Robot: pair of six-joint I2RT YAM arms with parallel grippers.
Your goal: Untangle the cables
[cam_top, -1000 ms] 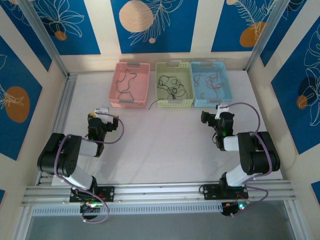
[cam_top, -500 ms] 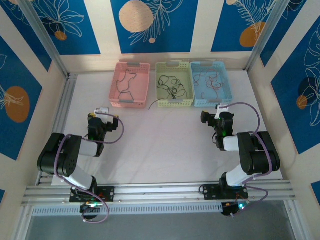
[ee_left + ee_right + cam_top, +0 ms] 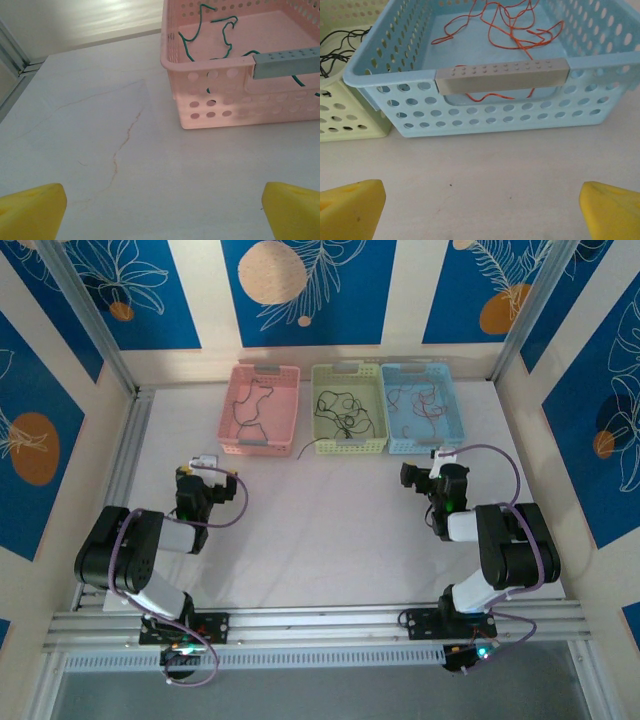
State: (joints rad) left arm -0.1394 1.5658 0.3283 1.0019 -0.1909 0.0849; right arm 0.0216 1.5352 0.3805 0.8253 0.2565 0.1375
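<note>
Thin cables lie in three baskets at the back of the table. A dark green cable [image 3: 225, 30] squiggles in the pink basket [image 3: 262, 408]. Black cables [image 3: 345, 410] are bunched in the green basket [image 3: 348, 445], one end trailing over its front left corner onto the table. An orange-red cable [image 3: 512, 27] is spread in the blue basket [image 3: 502, 112]. My left gripper [image 3: 162, 210] is open over bare table, short of the pink basket [image 3: 240, 107]. In front of the blue basket my right gripper [image 3: 482, 210] also stands open, with nothing between its yellow fingertips [image 3: 350, 205].
The white table [image 3: 320, 530] spreads between both arms. Aluminium rails run along the left side [image 3: 125, 460] and the near edge. Patterned walls close in the back and sides. The green basket's corner [image 3: 340, 115] sits to the left of the blue one.
</note>
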